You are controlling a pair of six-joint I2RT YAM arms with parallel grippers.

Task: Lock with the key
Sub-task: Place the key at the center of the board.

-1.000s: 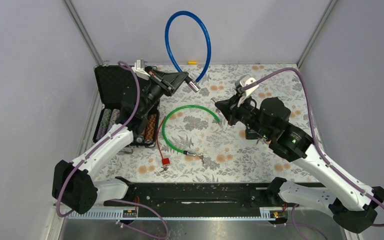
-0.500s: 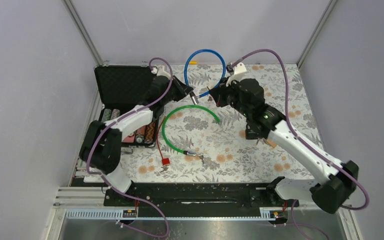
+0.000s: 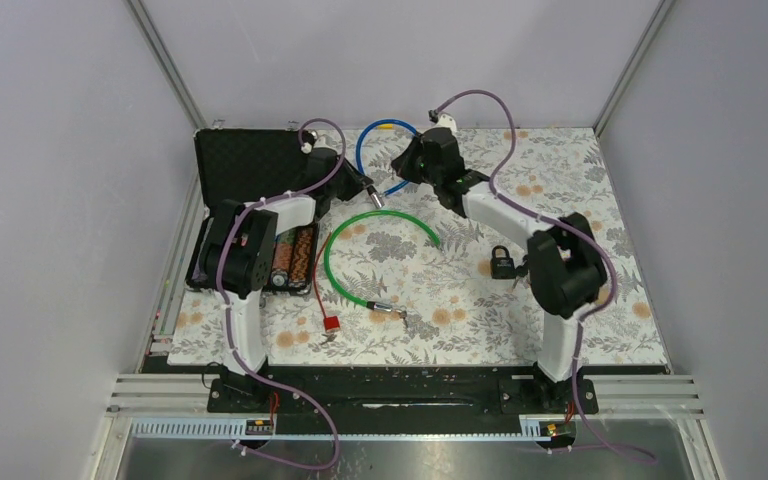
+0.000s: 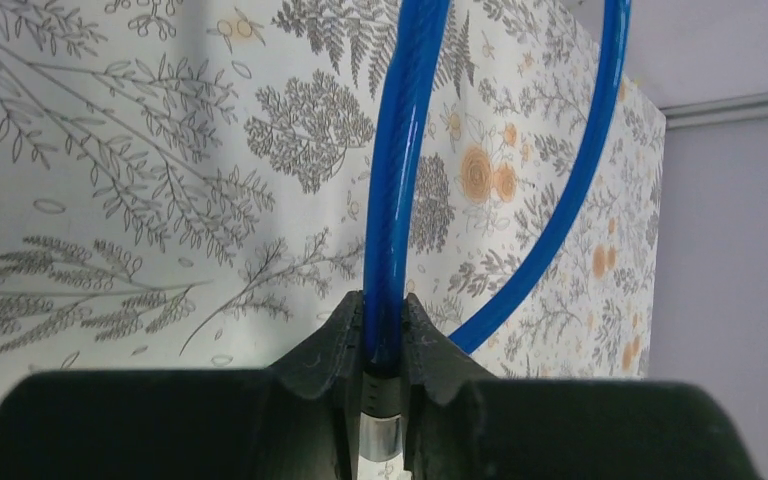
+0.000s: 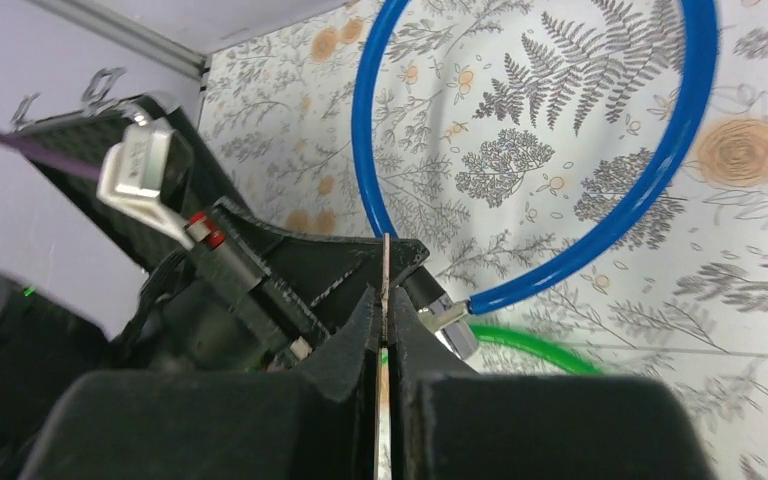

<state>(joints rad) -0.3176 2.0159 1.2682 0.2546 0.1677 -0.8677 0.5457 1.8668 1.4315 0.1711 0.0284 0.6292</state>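
A blue cable lock [image 3: 362, 150] lies looped at the far middle of the table. My left gripper [image 3: 360, 187] is shut on it just above its silver metal end; in the left wrist view the cable [image 4: 410, 150] rises from between my fingers [image 4: 383, 310]. My right gripper [image 3: 401, 168] is shut on a thin metal key [image 5: 386, 262], whose blade sticks out between my fingertips [image 5: 385, 300]. The key tip sits close to the left gripper's fingers [image 5: 290, 270], a little right of the lock's silver end [image 5: 450, 325]. I cannot tell whether they touch.
A green cable lock [image 3: 380, 215] with keys at its end [image 3: 400, 313] lies mid-table. A black padlock [image 3: 501, 263] sits right of centre. A red tag [image 3: 331, 324] on a red cord lies near the front. An open black case [image 3: 240, 165] stands at the far left.
Both arms have come down toward the table. The blue loop has come down from high in the air to table level. My right gripper has moved left to the cable's end.
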